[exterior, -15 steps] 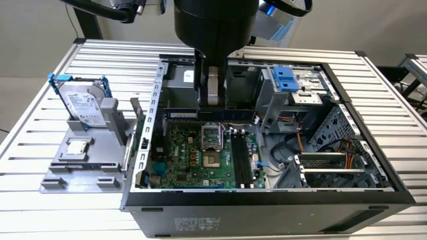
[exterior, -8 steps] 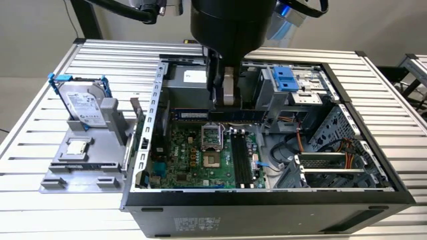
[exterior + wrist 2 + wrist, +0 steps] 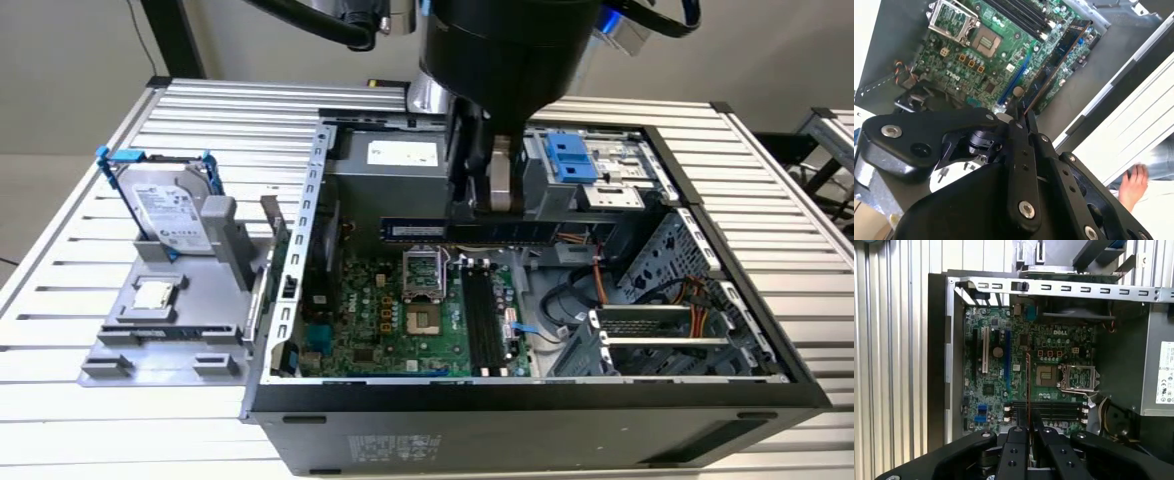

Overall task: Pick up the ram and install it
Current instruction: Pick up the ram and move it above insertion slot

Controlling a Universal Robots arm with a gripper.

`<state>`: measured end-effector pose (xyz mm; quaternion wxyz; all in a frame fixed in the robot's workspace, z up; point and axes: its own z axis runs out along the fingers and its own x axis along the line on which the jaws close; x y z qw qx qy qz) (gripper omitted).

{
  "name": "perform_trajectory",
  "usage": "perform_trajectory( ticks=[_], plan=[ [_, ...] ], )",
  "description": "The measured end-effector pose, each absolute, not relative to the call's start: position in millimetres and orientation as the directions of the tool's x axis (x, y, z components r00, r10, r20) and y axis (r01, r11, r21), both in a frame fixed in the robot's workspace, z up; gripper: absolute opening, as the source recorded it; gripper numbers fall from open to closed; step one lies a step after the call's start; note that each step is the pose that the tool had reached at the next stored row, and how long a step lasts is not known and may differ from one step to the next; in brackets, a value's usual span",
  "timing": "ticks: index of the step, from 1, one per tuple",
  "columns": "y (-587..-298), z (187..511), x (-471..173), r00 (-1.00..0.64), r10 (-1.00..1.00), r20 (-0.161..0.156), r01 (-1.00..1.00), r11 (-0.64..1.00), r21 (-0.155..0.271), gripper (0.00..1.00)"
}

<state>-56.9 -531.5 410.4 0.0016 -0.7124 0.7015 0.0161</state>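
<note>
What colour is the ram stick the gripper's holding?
The ram is bluish with dark chips; exterior view shows it best.

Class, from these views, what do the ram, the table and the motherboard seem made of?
The ram: bluish circuit-board laminate with dark chips, matt. The table: probably aluminium, given its pale, ribbed, softly shiny slats. The motherboard: green laminate board carrying black, plastic-looking slots.

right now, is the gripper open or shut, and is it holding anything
Gripper: shut on the ram, which it holds over the motherboard.
</note>
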Motion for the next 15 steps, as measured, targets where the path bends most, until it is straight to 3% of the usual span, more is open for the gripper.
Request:
perform_trajectory(
  ticks=[15],
  plan=[
    [-531.6, 410.4, -20.1, 0.015, -1.0, -0.025, -1.0, -0.016, 0.021, 0.0]
  ],
)
